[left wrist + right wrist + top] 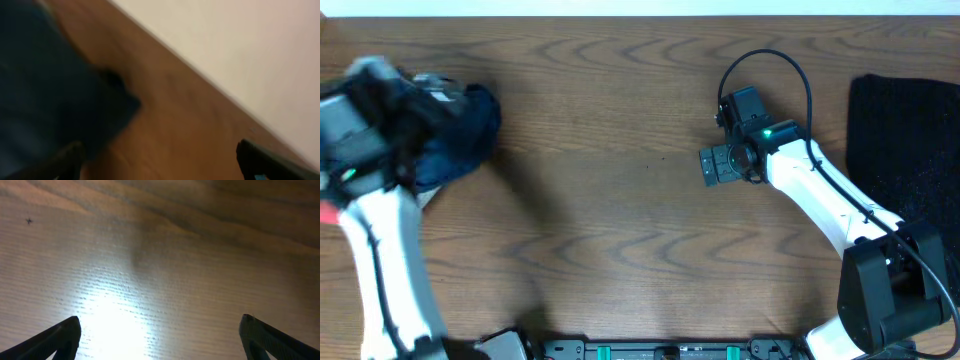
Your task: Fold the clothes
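Observation:
The dark navy-blue garment (465,135) lies bunched at the far left of the wooden table. It fills the left of the left wrist view (45,90), which is blurred. My left gripper (370,105) is over its left part, with fingers wide apart (160,157); the left finger is at the cloth's edge and bare wood lies between the fingers. My right gripper (718,166) is open and empty low over bare table at centre right (160,330). A small red patch (326,212) shows at the left edge. No khaki-grey piece is clearly visible.
A black textured cloth (905,140) lies at the right edge of the table. The right arm's black cable (790,65) loops above its wrist. A pale wall (240,55) borders the table's far edge.

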### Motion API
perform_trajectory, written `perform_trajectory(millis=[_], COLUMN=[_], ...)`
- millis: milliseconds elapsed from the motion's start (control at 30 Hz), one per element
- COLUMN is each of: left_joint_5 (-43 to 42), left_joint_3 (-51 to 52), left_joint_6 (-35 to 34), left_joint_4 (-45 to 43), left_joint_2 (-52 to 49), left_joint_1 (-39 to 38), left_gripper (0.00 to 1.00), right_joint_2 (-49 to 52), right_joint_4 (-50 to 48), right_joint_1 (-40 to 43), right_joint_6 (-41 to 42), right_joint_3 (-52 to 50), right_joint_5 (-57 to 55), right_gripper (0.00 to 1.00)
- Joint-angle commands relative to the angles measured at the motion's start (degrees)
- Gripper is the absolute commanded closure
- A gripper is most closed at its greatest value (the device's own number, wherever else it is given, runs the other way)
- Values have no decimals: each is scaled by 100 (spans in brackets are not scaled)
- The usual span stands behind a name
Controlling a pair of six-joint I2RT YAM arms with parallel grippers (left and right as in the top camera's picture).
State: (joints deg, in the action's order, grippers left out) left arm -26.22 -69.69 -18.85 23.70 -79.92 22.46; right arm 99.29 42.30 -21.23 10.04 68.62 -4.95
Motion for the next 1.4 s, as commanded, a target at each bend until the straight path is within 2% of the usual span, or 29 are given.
perform_trajectory(millis=[0,67,233,400,600,700,800,900,1000,1200,1367], left_joint_5=[505,824,855,1062,2184,2347,2234,1589,1305,1150,1403], left_joint_3=[24,24,24,24,22,-22,-149,-256,-256,-256,-256], left_joint_6=[706,909,1513,1569,1650,1598,1364,1392,1434,1639,1668], left_joint_4=[94,87,-35,-529,-1368,-1458,-1244,-1005,-960,-658,654], left_joint_2=[-525,-911,-1934,-2614,-3095,-3093,-3088,-3045,-2885,-2293,-1720], left_joint_1=[-557,-761,-1019,-988,-876,-645,-404,-243,-297,-992,-1700], left_gripper=[2,2,2,2,2,2,2,2,2,2,2], right_joint_2=[-74,-74,-74,-74,-74,-74,-74,-74,-79,-234,-688], right_joint_4=[103,188,245,275,457,487,483,442,352,-103,-227], right_joint_1=[7,31,133,151,151,151,151,162,199,431,682], right_joint_6=[63,61,63,66,236,236,260,328,457,369,-219], right_joint_3=[87,87,87,87,87,87,87,87,87,101,105], right_joint_5=[-26,4,79,203,225,223,223,225,271,745,911], right_gripper=[1,1,1,1,1,1,1,1,1,1,1])
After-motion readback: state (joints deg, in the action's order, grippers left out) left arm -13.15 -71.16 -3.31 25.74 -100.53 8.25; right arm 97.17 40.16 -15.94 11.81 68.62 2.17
